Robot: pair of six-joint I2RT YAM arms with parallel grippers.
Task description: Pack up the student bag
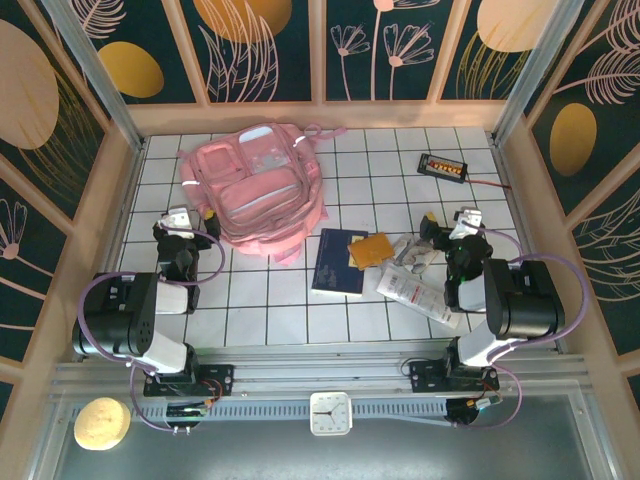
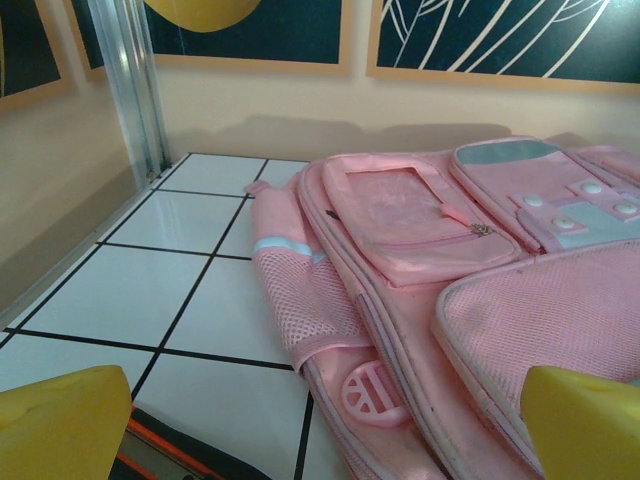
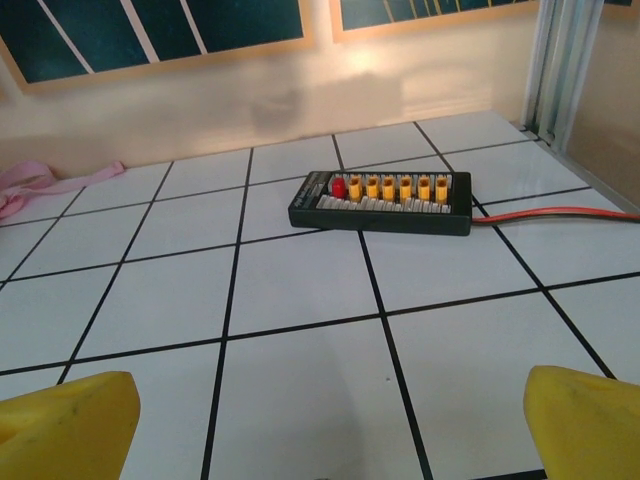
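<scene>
**A:** Where is the student bag [image 1: 258, 190]?

**B:** It lies flat on the white tiled table [image 1: 270, 310], in the far left part, with its front pockets facing up and its top near the back wall.

**A:** How does it sit against the left gripper [image 1: 180, 218]?

**B:** That gripper is just beside the bag's near left corner. In the left wrist view the bag [image 2: 480, 290] spreads across the right half. Its mesh side pocket [image 2: 300, 300] lies ahead of the left gripper [image 2: 325, 425]. The jaws stand wide apart with nothing held between them.

**A:** And the right gripper [image 1: 462, 222]?

**B:** It is well apart from the bag, over on the right side of the table. In its wrist view the right gripper [image 3: 325, 425] has its jaws spread wide above bare tile. A pink strap [image 3: 50, 180] shows at the left edge.

**A:** What lies around the bag?

**B:** A dark blue book [image 1: 338, 262] is just beside the bag's near right corner. An orange card [image 1: 372, 249] rests on the book's right edge, and a white packet [image 1: 415, 293] lies by the right arm. Ahead of the right gripper is a black board [image 3: 380, 200] with yellow plugs, trailing a red wire [image 3: 560, 212].
</scene>
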